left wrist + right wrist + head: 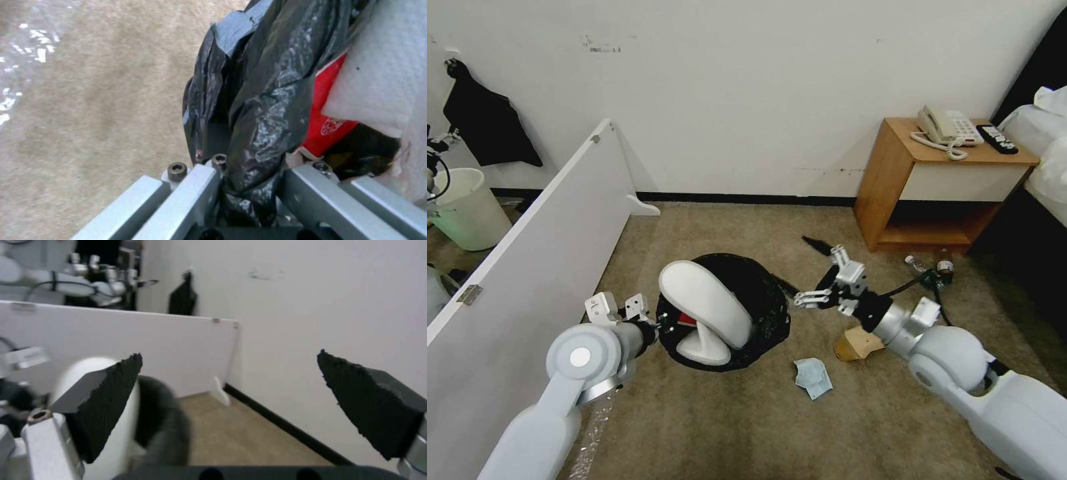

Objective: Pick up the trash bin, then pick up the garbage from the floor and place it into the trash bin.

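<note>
Left gripper point(647, 319) fingers clamped on bin point(760, 293) rim and black liner point(258, 126), holding bin off carpet point(727, 427) so mouth faces right arm. Slipper point(707, 310) sticks out of bin, too long to drop in fully; red packet point(327, 120) and tissue point(378, 76) tucked beside it. Right gripper point(820, 277) just beside bin's far rim, fingers wide, empty. Left on carpet: blue cloth point(812, 377) near bin, cardboard point(859, 345) under right arm, bottles point(930, 267) by nightstand point(887, 180). Judged roughly half done.
</note>
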Available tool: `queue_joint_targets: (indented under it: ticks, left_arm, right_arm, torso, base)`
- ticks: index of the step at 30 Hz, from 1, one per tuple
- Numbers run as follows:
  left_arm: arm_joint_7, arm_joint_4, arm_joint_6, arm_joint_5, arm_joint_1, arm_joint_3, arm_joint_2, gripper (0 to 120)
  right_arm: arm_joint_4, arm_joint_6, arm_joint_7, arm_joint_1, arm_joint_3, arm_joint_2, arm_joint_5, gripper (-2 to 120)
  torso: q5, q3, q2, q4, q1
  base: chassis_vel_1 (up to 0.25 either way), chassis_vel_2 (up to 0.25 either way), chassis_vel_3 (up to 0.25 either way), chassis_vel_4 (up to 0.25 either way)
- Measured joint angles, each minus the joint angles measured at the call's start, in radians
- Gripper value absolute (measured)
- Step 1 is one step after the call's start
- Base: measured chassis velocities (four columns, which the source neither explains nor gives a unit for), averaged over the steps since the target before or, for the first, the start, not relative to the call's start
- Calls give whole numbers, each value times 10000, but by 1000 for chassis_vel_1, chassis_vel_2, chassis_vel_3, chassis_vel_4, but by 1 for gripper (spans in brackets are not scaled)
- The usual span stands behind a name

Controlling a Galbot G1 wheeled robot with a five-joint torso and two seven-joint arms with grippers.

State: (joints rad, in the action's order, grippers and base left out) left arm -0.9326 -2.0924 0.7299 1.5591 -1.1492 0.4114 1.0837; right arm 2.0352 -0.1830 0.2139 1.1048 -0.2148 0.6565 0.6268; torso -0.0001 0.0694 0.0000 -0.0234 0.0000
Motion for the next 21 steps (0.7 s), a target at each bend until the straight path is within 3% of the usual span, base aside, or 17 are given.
queue_joint_targets:
  ticks: [7, 11, 13, 19, 21]
  left_arm:
    - [219, -88, 1, -461, -409, 349, -53, 0]
    - [352, -154, 2, -846, -580, 510, -31, 0]
    - [428, -254, 4, -1099, -700, 619, -9, 0]
    - [457, -469, -1, -1308, -928, 752, 88, 0]
    - [518, -534, -1, -1455, -994, 720, 148, 0]
  right_arm:
    - [359, 424, -654, 1078, -1150, -76, 461, 100]
    - [559, 1342, -1696, 1597, -1648, -74, 856, 100]
    - [594, 2340, -2661, 1696, -1802, -61, 1375, 100]
    - [637, 3448, -3527, 1437, -1673, -83, 2610, 100]
    - [749, 4166, -4237, 1167, -1456, -71, 3398, 100]
  torso:
    - [-1, 0, 0, -1, 0]
    - [1, 0, 0, 0, 0]
    - [1, 0, 0, -2, 1]
    - [0, 0, 0, -1, 0]
    - [2, 0, 0, 5, 0]
  base:
    - [0, 0, 0, 0]
    - [0, 0, 0, 0]
    - [0, 0, 0, 0]
    - [0, 0, 0, 0]
    - [0, 0, 0, 0]
